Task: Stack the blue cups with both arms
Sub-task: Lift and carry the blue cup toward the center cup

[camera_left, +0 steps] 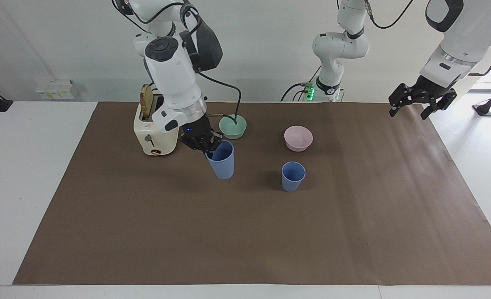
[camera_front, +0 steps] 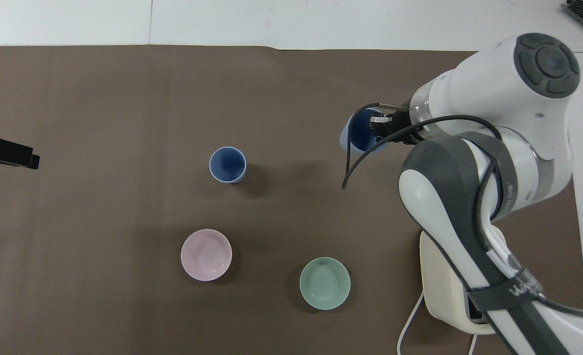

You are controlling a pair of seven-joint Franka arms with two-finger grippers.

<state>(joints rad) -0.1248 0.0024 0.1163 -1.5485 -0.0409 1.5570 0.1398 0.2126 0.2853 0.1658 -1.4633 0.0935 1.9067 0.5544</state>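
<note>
One blue cup point(camera_left: 293, 176) stands upright on the brown mat; it also shows in the overhead view point(camera_front: 227, 164). My right gripper point(camera_left: 206, 145) is shut on the rim of the other blue cup point(camera_left: 222, 161) and holds it slightly tilted above the mat, between the toaster and the standing cup. In the overhead view the held cup point(camera_front: 356, 134) sits under the right gripper point(camera_front: 377, 125). My left gripper point(camera_left: 419, 104) is open and empty, and waits above the mat's edge at the left arm's end; its tip shows in the overhead view point(camera_front: 5, 154).
A green bowl point(camera_left: 233, 126) and a pink bowl point(camera_left: 298, 138) sit nearer to the robots than the standing cup. A cream toaster point(camera_left: 154, 133) holding a bread slice point(camera_left: 147, 106) stands at the right arm's end. The left arm's white base point(camera_left: 332, 62) stands at the table's edge.
</note>
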